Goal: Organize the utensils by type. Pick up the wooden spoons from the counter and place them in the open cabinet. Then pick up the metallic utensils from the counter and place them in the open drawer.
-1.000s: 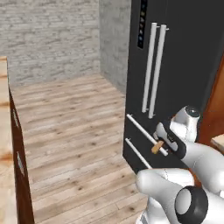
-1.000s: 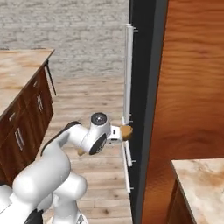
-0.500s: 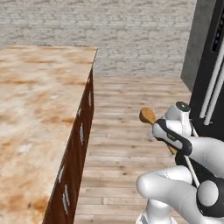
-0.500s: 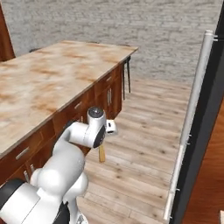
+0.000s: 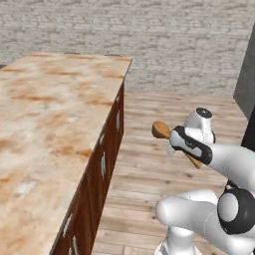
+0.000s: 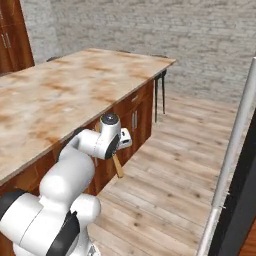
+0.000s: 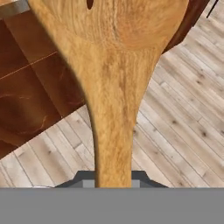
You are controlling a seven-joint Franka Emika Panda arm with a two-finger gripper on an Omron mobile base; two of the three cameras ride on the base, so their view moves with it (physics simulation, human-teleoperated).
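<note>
My gripper (image 5: 178, 143) is shut on a light-brown wooden spoon (image 5: 161, 130) and holds it in the air over the plank floor, to the right of the counter (image 5: 50, 114). The spoon's round bowl points toward the counter's drawer fronts (image 5: 106, 160), and its handle sticks out behind the hand. From the right base view the gripper (image 6: 121, 144) hangs beside the counter (image 6: 60, 95), with the spoon handle (image 6: 118, 167) slanting down below it. In the hand view the wooden spoon (image 7: 114, 87) rises from between the fingertips of the gripper (image 7: 113, 183). The counter top looks bare.
A dark fridge (image 5: 246, 79) stands at the right, its silver bar handle (image 6: 234, 147) close to the base. A dark stool (image 6: 159, 90) stands at the counter's far end. Reddish-brown cabinet doors (image 6: 12, 35) stand at the back left. Wooden floor (image 6: 175, 170) lies between counter and fridge.
Both base views have swung from the fridge front to the counter, so the camera has turned. The wooden spoon has stayed in the gripper throughout.
</note>
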